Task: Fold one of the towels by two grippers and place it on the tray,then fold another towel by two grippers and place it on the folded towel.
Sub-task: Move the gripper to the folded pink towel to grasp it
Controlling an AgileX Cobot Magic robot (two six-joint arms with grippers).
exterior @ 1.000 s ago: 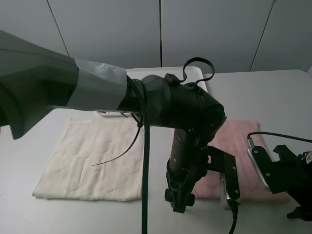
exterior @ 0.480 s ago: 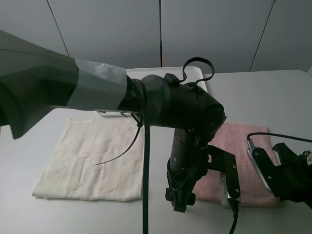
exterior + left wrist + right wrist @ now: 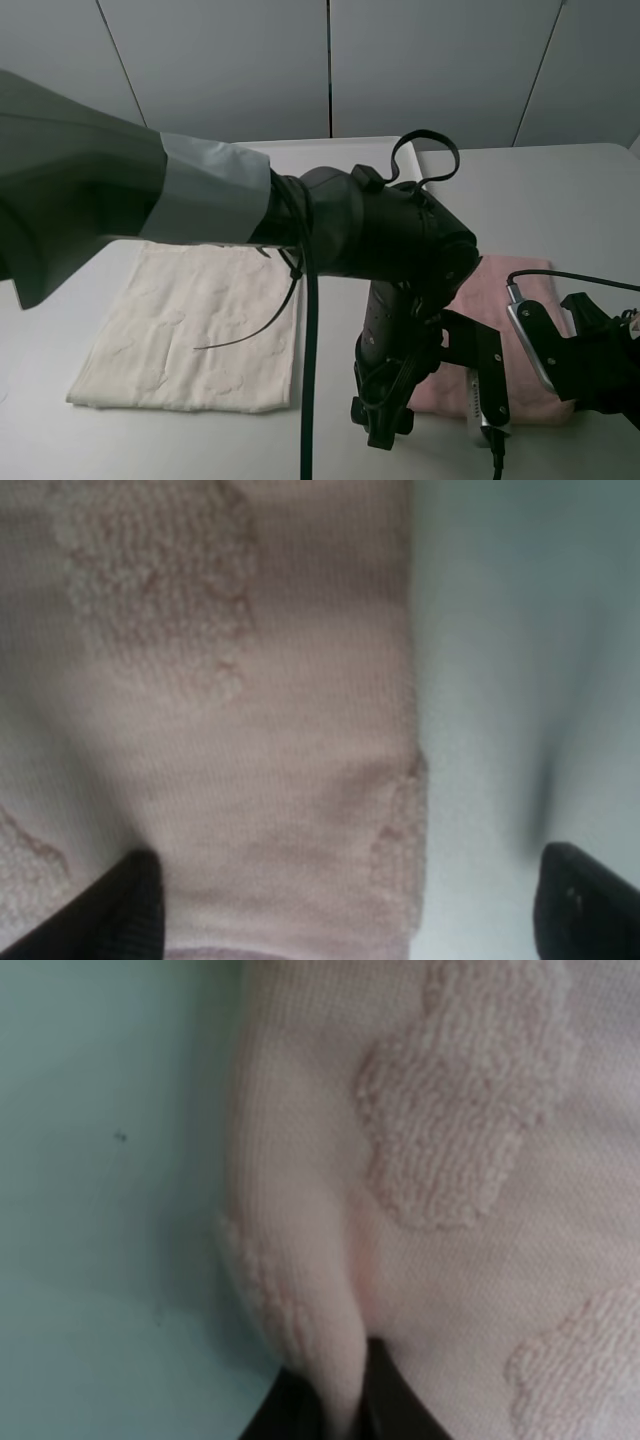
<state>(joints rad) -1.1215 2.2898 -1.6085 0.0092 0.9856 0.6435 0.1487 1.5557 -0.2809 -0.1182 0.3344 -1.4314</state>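
Left hand [image 3: 355, 920]: fingers [image 3: 130, 912] spread wide apart, holding nothing. It straddles the side edge of the pink towel [image 3: 250, 730] near a corner, with one fingertip over the cloth and the other over the bare desk [image 3: 500, 630]. Can't tell whether the tips touch the cloth.

Right hand [image 3: 330, 1405]: fingers together, clamped on a raised pinch of the pink towel's edge. The fold stands up between the dark tips, with bare desk just beside it.

In the high view the left hand [image 3: 383, 420] hangs at the near left corner of the pink towel [image 3: 500, 290], and the right hand [image 3: 595, 365] sits at its near right corner. The pink towel lies flat and unfolded on the desk [image 3: 560, 200], to the right of the cream towel [image 3: 190, 330], which is also flat and unfolded. The left arm [image 3: 380, 235] hides only the far part of the gap between them. The tray [image 3: 320, 152] is at the far side of the desk behind the towels, mostly hidden by that arm.

Count: 2 towels (1 pink, 1 cream), 1 tray, 2 hands.
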